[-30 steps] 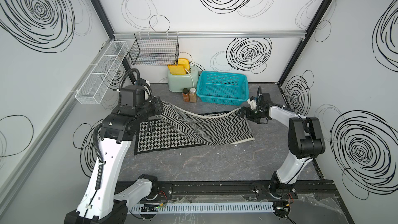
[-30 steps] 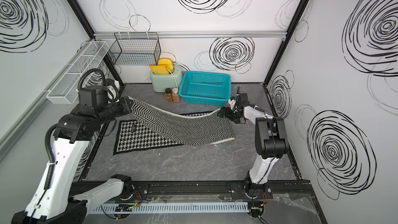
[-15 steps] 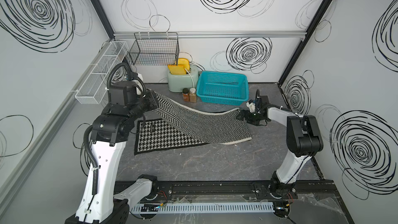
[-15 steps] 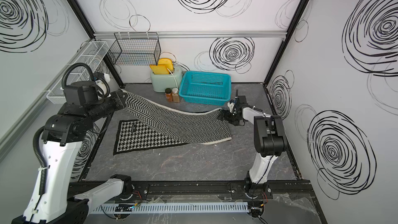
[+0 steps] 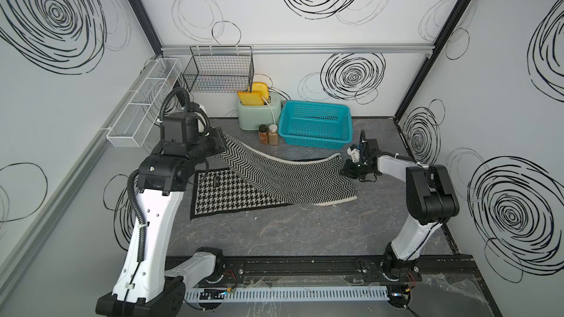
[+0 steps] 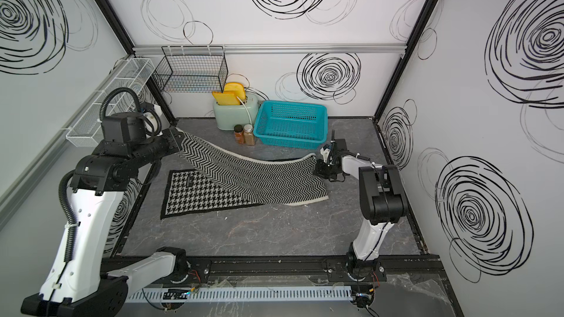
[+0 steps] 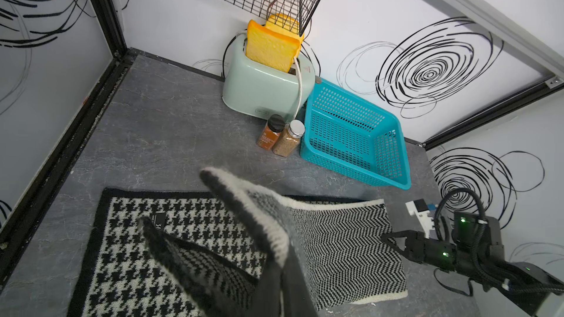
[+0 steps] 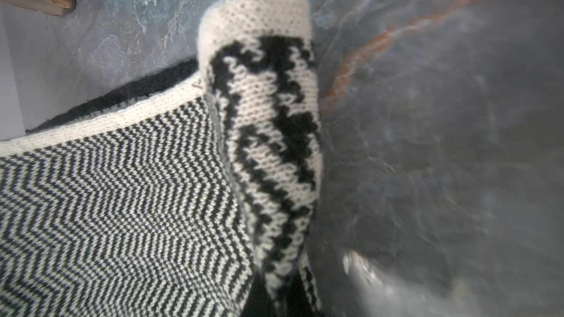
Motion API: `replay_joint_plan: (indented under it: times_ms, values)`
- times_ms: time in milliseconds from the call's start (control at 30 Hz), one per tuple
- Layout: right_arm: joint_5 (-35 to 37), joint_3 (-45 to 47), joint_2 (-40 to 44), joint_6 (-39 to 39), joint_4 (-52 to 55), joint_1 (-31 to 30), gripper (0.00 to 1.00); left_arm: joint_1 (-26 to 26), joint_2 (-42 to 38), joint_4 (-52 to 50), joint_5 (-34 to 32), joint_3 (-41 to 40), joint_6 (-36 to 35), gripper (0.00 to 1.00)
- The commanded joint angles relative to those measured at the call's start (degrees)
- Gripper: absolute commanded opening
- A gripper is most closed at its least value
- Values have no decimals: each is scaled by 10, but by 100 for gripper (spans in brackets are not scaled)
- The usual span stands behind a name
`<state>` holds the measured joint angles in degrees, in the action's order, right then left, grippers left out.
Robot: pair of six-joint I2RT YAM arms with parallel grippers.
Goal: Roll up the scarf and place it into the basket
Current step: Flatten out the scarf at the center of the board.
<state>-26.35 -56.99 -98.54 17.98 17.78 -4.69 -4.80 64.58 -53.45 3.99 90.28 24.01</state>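
**Scarf pinched at both ends, one end lifted**

Nearest: bare gray marbled table (image 5: 274,239) in front of the cloth.

Next, mid-table, the scarf (image 5: 274,178), folded back over itself. The houndstooth layer lies flat on the table toward the L side. The chevron layer runs over it, from a raised L end down to the R end. It has white edging on its near and far borders.

L gripper (image 5: 218,144): jaws pressed together on the scarf's L end, holding it up off the table. In the L wrist view the cloth fills the foreground at the jaws and hides most of the fingers.

R gripper (image 5: 346,169): low, at the scarf's R edge by the far corner. Jaws closed tight, pinching that edge. The R wrist view shows the corner turned up w/ the houndstooth side out, right at the cam.

Farther back: two spice jars (image 5: 268,134), side by side, just beside the L front corner of the basket (image 5: 317,141). The turquoise basket sits near the back wall, behind the scarf and apart from it. A mint toaster (image 5: 258,115) w/ two yellow toast slices (image 5: 253,97) stands just L of it.

Farthest, on the walls: a black wire basket (image 5: 219,74) above the toaster and a white mesh rack (image 5: 143,102) on the L wall.
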Motion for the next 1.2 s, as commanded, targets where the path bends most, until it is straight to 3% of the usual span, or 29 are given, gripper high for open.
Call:
replay_joint_plan:
  times_ms: [0, 200, 600, 1000, 1167]
  values:
    - [30, 15, 112, 29, 22, 52, 0, 5, -8, 19, -7, -31, 2, 0]
    - [13, 25, 158, 41, 40, 79, 0, -3, -19, 22, -20, -69, 2, 0]
    - [73, -114, 232, 13, 142, 45, 0, -5, -131, 46, -31, -169, -10, 0]
    - [62, -132, 280, 40, 138, 34, 0, -5, -167, 132, -67, -279, -16, 0]
    - [68, -100, 299, 49, 134, 40, 0, -9, -160, 164, -46, -333, -3, 0]
